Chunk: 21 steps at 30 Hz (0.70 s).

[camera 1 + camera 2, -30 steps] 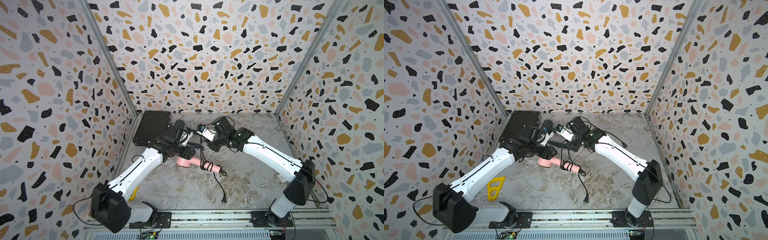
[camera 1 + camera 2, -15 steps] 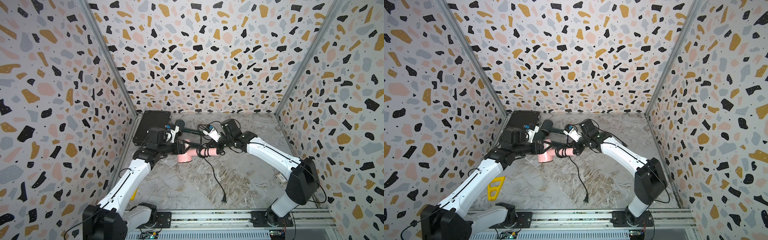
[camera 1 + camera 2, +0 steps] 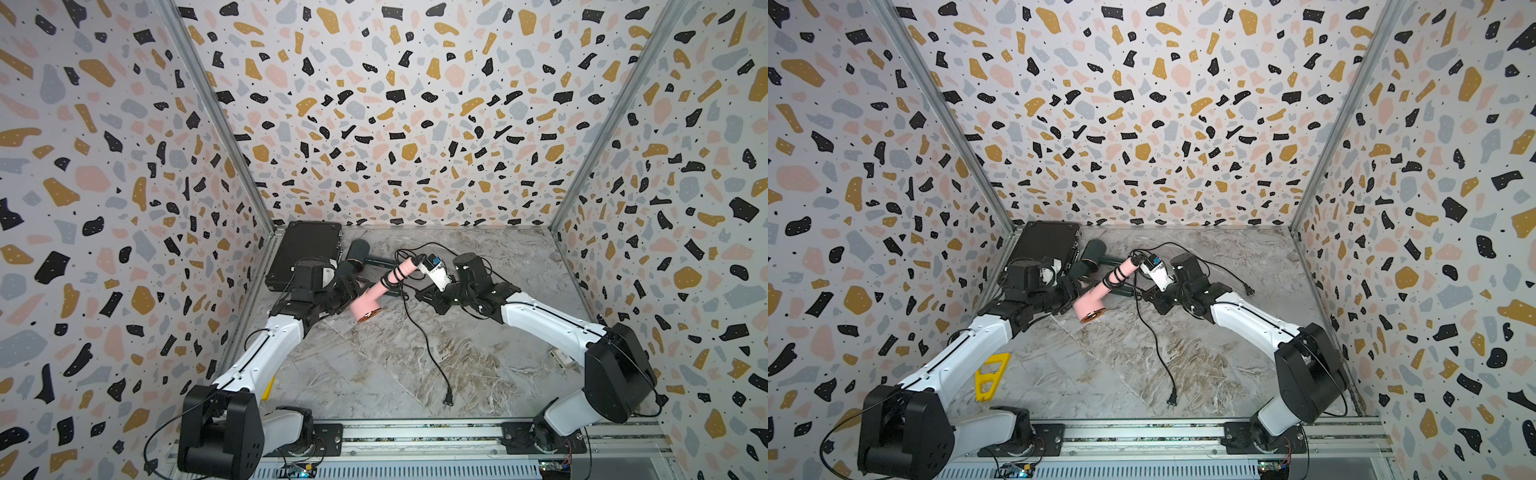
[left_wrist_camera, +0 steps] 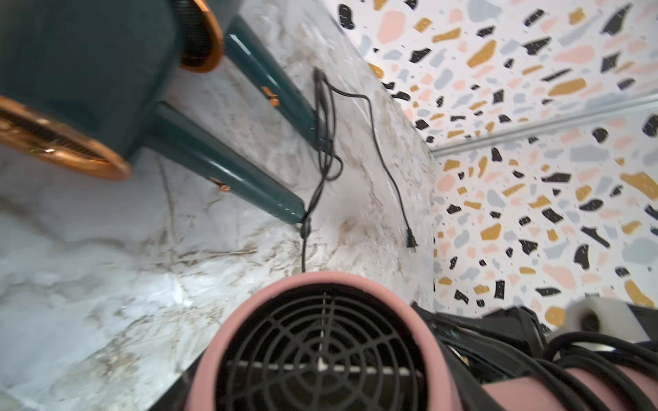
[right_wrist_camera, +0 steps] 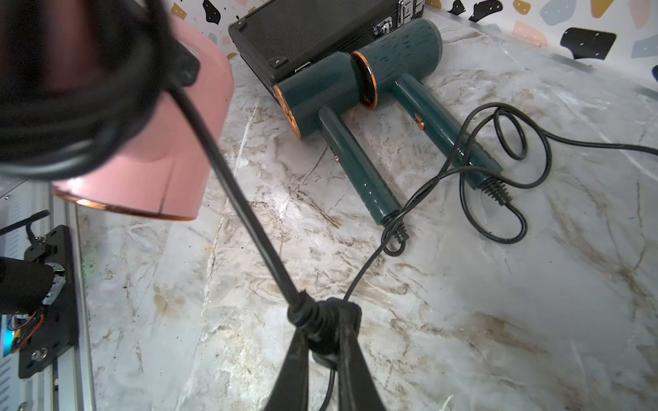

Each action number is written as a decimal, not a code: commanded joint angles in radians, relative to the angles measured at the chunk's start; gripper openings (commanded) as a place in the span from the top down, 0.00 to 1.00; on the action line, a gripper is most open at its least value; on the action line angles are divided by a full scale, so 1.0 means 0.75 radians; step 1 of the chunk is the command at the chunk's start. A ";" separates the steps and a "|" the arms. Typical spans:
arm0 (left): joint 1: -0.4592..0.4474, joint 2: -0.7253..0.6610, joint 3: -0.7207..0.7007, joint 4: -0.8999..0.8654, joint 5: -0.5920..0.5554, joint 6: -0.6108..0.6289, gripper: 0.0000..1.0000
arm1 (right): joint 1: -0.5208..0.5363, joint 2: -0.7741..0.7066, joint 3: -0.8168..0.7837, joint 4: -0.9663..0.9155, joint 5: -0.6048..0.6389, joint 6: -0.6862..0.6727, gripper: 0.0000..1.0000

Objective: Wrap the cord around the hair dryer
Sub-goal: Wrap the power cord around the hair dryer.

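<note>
Pink plastic hair dryer [image 3: 365, 302] is held up off the marbled tabletop [image 3: 374, 374], toward back-left. Its barrel is low & its handle [image 3: 398, 274] tilts up toward the back wall. Black power cord [image 5: 253, 220] already makes several turns round the handle. The rest runs to the right gripper. Left gripper [image 3: 348, 296] is at the barrel. Its fingers are hidden, but it's prob. pressed together on the dryer, since nothing else carries it. Right gripper [image 5: 322, 332] pinches the plug just off the handle, & the run btw them is taut.

Step in hand, prob.: the next turn. To do it well, keep the run tight w/o yanking & lay each turn beside the last, not over it. Keep the cord clear of the two dark green hair dryers [image 5: 320, 92] & their cords, beside the black ribbed case [image 5: 320, 25].

Vs 1 s ago: handle then pointed front-right & lay low. Half a sec ago it was approx level, & now it's swung up & back. Right gripper is in much the same spot.
</note>
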 commanded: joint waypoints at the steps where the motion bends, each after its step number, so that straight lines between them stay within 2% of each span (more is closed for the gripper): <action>1: 0.037 -0.021 0.044 0.152 -0.166 -0.097 1.00 | -0.028 -0.058 -0.059 -0.123 0.025 0.034 1.00; 8: 0.032 -0.002 0.078 0.056 -0.385 -0.063 1.00 | 0.004 -0.089 -0.130 -0.104 -0.028 0.115 1.00; 11: 0.016 0.011 0.104 0.003 -0.458 0.018 1.00 | 0.048 -0.097 -0.141 -0.093 -0.027 0.135 1.00; 18: -0.130 0.048 0.191 -0.167 -0.722 0.180 1.00 | 0.099 -0.131 -0.119 -0.083 -0.014 0.153 1.00; 21: -0.153 0.059 0.207 -0.184 -0.746 0.197 1.00 | 0.099 -0.135 -0.104 -0.113 0.015 0.128 1.00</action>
